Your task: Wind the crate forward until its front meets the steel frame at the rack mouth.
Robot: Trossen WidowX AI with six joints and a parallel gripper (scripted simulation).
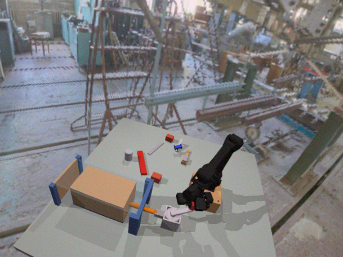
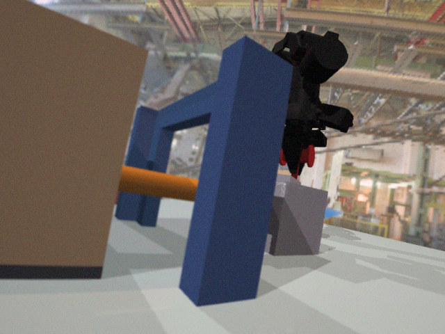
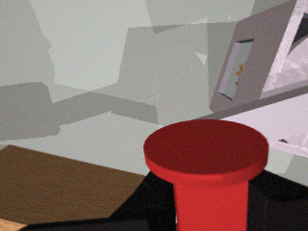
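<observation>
The tan crate [image 1: 103, 184] [image 2: 65, 143] sits flat on its dark base, apart from the blue steel frame [image 1: 132, 224] [image 2: 229, 179] at the mouth. An orange strap [image 1: 142, 207] [image 2: 161, 183] runs from its front through the frame to the grey winch [image 1: 170, 224] [image 2: 302, 219] [image 3: 252, 60]. The winch handle's grey arm [image 1: 180, 211] [image 3: 265, 117] reaches from the winch top toward the robot base; its key is hidden. My gripper [image 1: 193, 206] [image 2: 295, 168] is shut on the handle's red knob [image 2: 308, 156] [image 3: 207, 144], just beyond the winch. The clear panels are barely visible.
Behind the frame lie a red block [image 1: 156, 177], a red bar [image 1: 141, 163], a grey cylinder [image 1: 128, 155] and a grey flat bar [image 1: 155, 148]. Farther back are another red block [image 1: 169, 137], a blue item [image 1: 178, 147] and a wooden tool [image 1: 185, 159]. A wooden block [image 1: 215, 197] [image 3: 67, 183] is under the arm.
</observation>
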